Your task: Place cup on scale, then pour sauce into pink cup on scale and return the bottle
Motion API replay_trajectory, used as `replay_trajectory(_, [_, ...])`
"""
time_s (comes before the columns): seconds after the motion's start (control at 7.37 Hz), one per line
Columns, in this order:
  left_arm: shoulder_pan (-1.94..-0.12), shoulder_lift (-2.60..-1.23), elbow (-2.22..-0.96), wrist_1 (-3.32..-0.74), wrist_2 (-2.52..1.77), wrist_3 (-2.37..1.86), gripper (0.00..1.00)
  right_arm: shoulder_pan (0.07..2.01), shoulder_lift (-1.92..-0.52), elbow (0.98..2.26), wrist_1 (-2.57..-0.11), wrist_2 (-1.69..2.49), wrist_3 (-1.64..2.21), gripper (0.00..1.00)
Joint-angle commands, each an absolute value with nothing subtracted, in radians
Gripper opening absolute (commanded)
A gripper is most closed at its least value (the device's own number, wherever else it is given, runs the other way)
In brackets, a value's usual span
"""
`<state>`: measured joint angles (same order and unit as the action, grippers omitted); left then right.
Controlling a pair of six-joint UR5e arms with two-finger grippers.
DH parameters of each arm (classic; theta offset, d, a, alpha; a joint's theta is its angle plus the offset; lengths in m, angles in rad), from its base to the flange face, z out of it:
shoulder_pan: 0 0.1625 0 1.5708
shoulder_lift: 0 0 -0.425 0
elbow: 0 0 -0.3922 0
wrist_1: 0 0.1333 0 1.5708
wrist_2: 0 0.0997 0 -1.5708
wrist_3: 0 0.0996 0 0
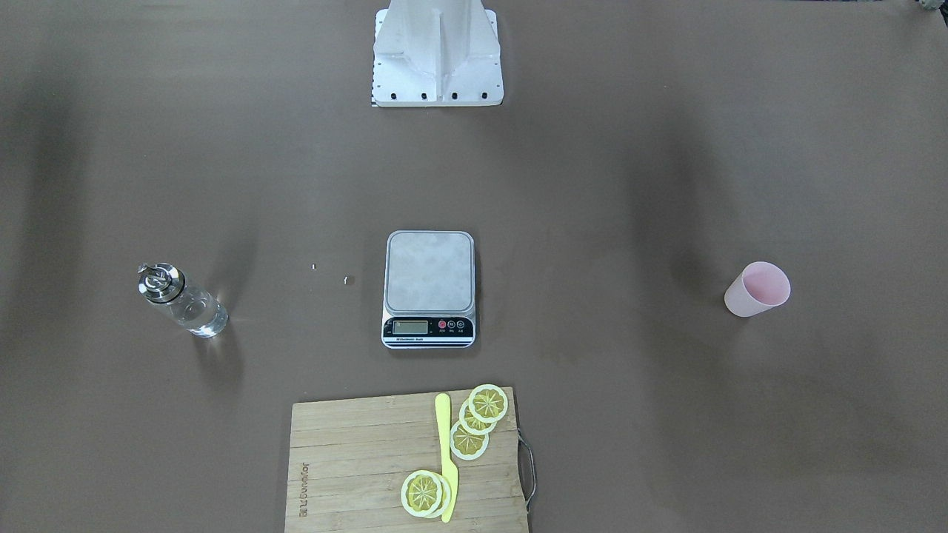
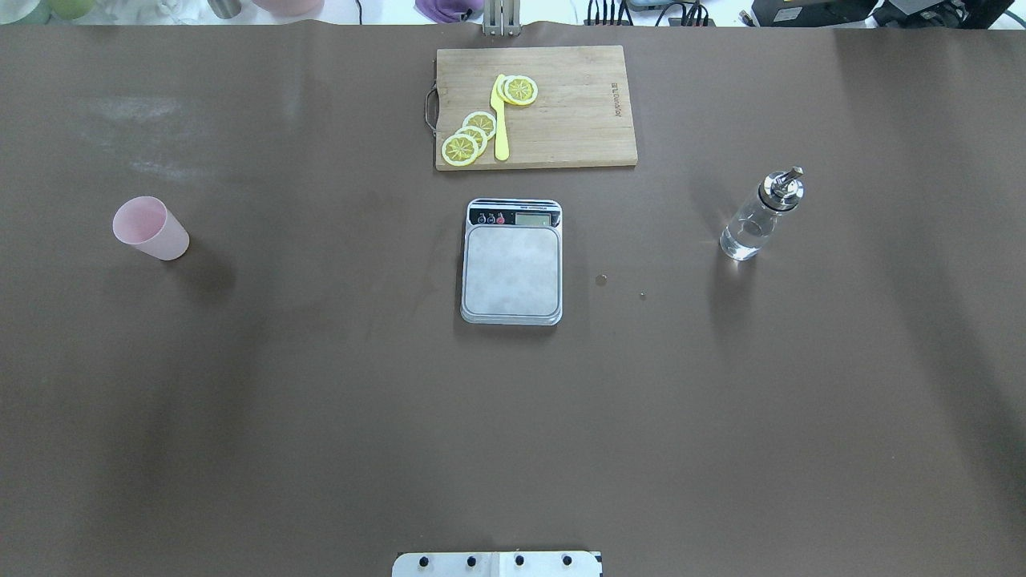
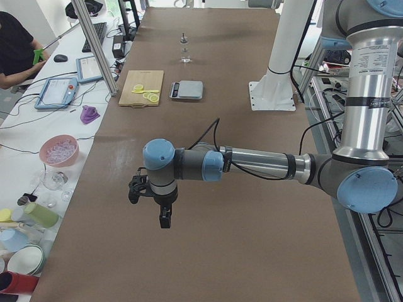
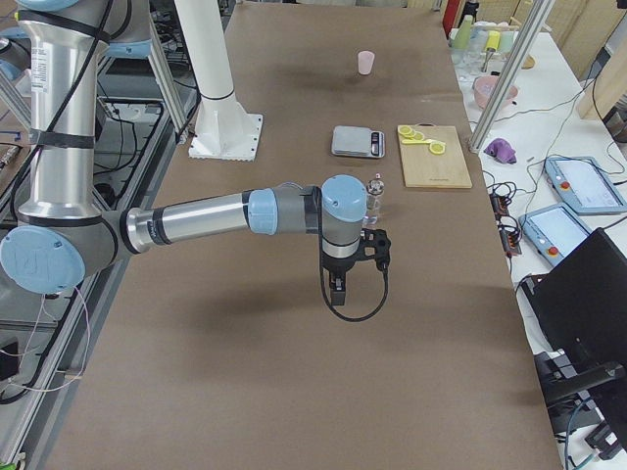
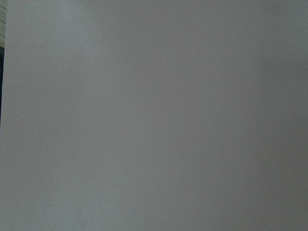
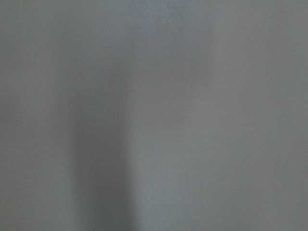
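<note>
Apart — bottle (image 4: 374,201) beyond the right claw (image 4: 338,292)

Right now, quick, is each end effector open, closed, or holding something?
Left end effector: holding nothing; open or closed cannot be told, seen only in a side view.
Right end effector: holding nothing; open or closed cannot be told, seen only in a side view.

A wooden cutting board (image 1: 355,459) bears a yellow knife (image 1: 446,451) — lemon slices (image 1: 488,403) either side.

Overhead and front cameras face each other across my table (image 2: 240,401), sharing the scale (image 2: 512,260) at its centre. Side cameras look along it from each end, and my wrist cameras apparently view its surface closely.
</note>
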<state>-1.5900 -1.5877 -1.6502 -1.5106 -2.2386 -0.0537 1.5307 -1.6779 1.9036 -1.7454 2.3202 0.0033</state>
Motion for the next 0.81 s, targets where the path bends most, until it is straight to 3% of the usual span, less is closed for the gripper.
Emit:
replay_trajectory(0.0, [-1.589, -1.594, -1.651, -1.514, -2.235, -0.052, 0.99, 1.52, -1.674, 1.902, -1.744, 2.315, 0.041, 1.0])
replay_trajectory(0.68, [-1.583, -1.592, -1.658, -1.512, -2.241, -0.058, 0.98, 1.52, -1.674, 1.904, -1.744, 2.316, 0.041, 1.0])
